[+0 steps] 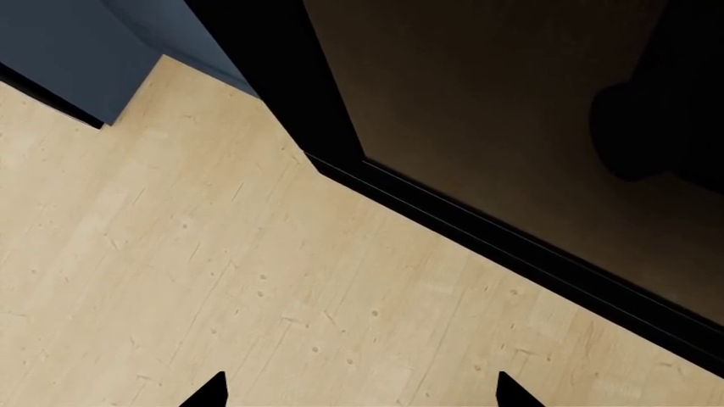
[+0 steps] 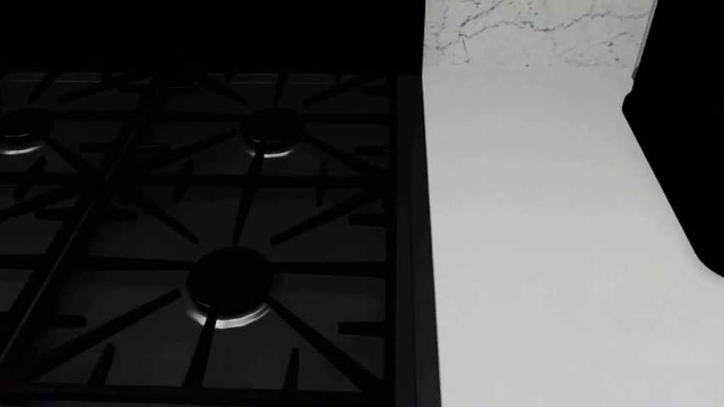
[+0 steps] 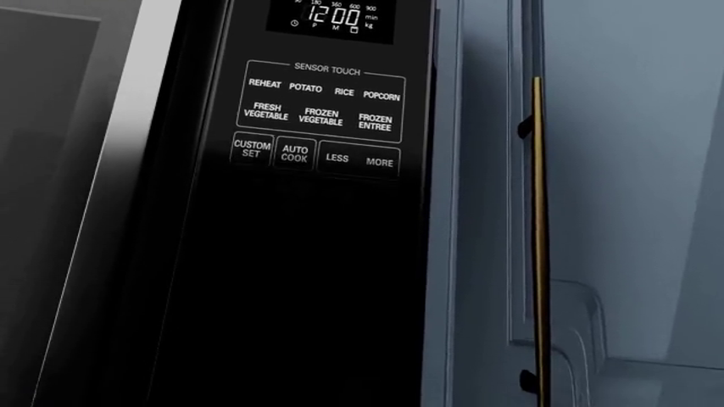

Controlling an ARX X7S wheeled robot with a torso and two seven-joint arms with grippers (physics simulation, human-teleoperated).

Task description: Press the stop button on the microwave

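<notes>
The microwave's black control panel (image 3: 322, 119) fills the right wrist view, close up. Its display (image 3: 331, 17) reads 12:00. Below it are the SENSOR TOUCH pads, then CUSTOM SET, AUTO COOK, LESS and MORE (image 3: 381, 162). The panel's lower part is plain black, and no stop button shows on it. My right gripper's fingers cannot be made out against that black. My left gripper (image 1: 362, 394) is open and empty. Only its two dark fingertips (image 1: 209, 392) show, wide apart, above a light wood floor (image 1: 226, 271).
A blue-grey cabinet door (image 3: 633, 170) with a brass bar handle (image 3: 540, 237) stands beside the microwave. The head view shows a black gas cooktop (image 2: 226, 237), a white counter (image 2: 543, 237) and a dark shape (image 2: 684, 127) at its right edge. A dark oven door (image 1: 509, 110) is near the left gripper.
</notes>
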